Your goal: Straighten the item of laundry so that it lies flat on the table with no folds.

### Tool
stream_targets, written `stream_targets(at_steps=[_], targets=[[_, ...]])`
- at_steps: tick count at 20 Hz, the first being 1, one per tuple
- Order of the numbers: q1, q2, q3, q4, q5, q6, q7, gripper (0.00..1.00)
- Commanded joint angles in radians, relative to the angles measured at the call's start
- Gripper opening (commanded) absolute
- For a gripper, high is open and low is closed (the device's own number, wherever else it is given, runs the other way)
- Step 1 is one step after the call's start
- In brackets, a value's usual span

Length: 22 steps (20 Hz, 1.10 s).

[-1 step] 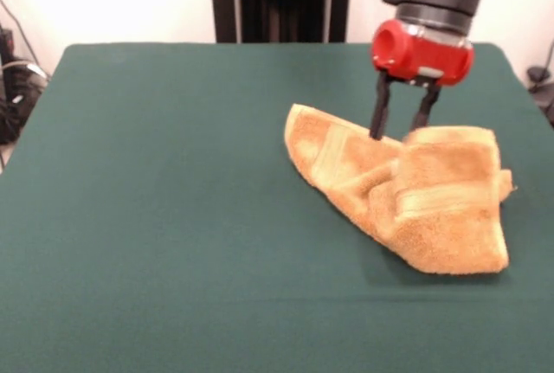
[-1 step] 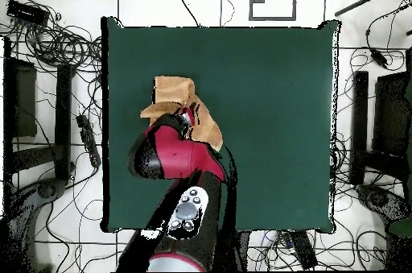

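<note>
the broad dark green cloth-covered table [image 1: 173,243] lies bare along its near stretch. further back, to the right, the small orange-tan terry towel [image 1: 415,196] sits bunched, folded over itself, its paler woven band [image 1: 437,200] creased across the top layer and one corner trailing left. behind it the red and black gripper [image 1: 402,126] hangs from above, its two dark fingers [image 1: 379,113] spread apart, tips down at the towel's far edge; whether they pinch any cloth i can't quite make out.
</note>
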<state>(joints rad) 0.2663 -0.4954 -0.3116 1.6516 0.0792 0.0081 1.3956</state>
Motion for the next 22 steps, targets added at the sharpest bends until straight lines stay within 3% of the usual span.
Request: stream_targets(at_steps=[1, 10, 22], targets=[[0.084, 0.015, 0.029, -0.004, 0.093, 0.177, 0.257, 1.0], [0.157, 0.048, -0.015, -0.072, 0.163, 0.249, 0.279, 1.0], [0.164, 0.152, -0.055, -0.115, 0.147, 0.138, 0.229, 1.0]])
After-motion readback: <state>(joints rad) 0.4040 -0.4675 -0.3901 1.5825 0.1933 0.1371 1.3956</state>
